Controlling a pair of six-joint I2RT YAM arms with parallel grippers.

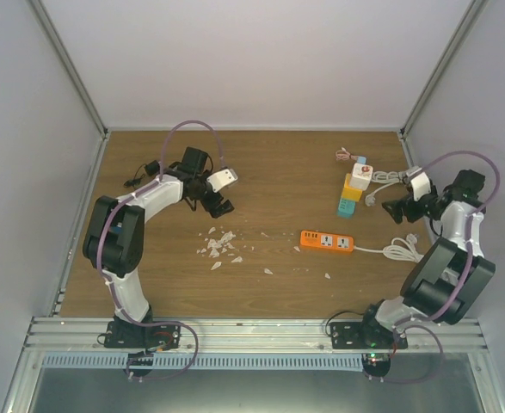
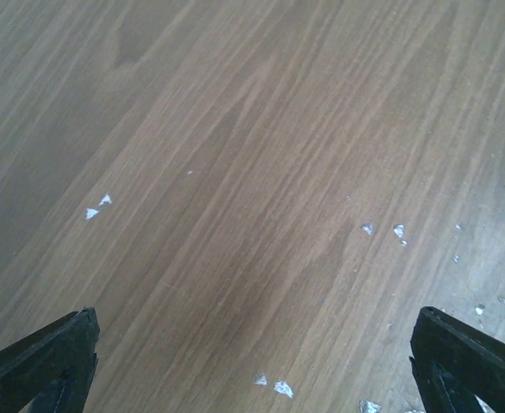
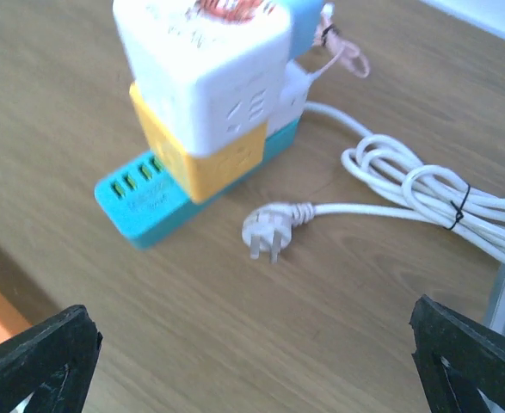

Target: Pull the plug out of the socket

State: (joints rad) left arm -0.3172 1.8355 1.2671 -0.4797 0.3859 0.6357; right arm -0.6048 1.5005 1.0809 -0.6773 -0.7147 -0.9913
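Observation:
A stack of sockets stands at the right: a white cube socket on a yellow cube on a teal strip; it also shows in the top view. A white plug sits against the white cube's right side, its cable leading away. Another white plug lies loose on the table, prongs toward me. My right gripper is open and empty, hovering just right of the stack. My left gripper is open and empty over bare wood at the left.
An orange power strip lies mid-table with a coiled white cable. A bundled white cable lies right of the stack. Paper scraps lie below the left gripper. A black cable lies far left. Walls enclose the table.

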